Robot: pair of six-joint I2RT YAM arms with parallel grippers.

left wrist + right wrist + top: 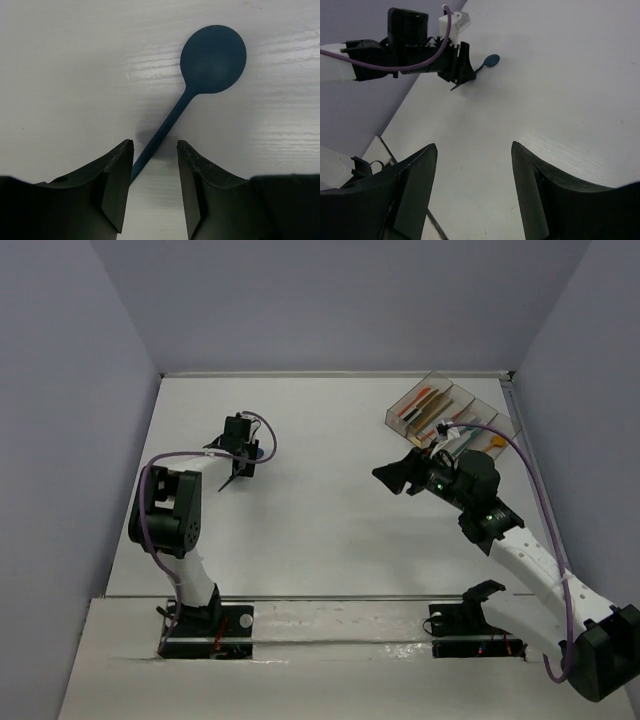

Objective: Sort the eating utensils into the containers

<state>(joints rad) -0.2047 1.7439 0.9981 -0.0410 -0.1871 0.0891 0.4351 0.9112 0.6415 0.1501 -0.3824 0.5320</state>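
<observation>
A dark teal spoon (213, 59) lies flat on the white table, its round bowl away from the wrist and its thin handle running back toward it. My left gripper (155, 147) is lowered over that handle, jaws apart, the handle close against the left finger (120, 170) and free of the right one. From above, the left gripper (238, 468) is at the table's left middle. The containers (436, 377) stand at the far right, holding orange, red and teal utensils (425, 400). My right gripper (395, 476) hovers open and empty just in front of them.
The right wrist view looks across bare table toward the left arm's gripper (460, 75) and the spoon (491, 60). Lilac walls close in the table on the left, the back and the right. Both arm bases sit at the near edge.
</observation>
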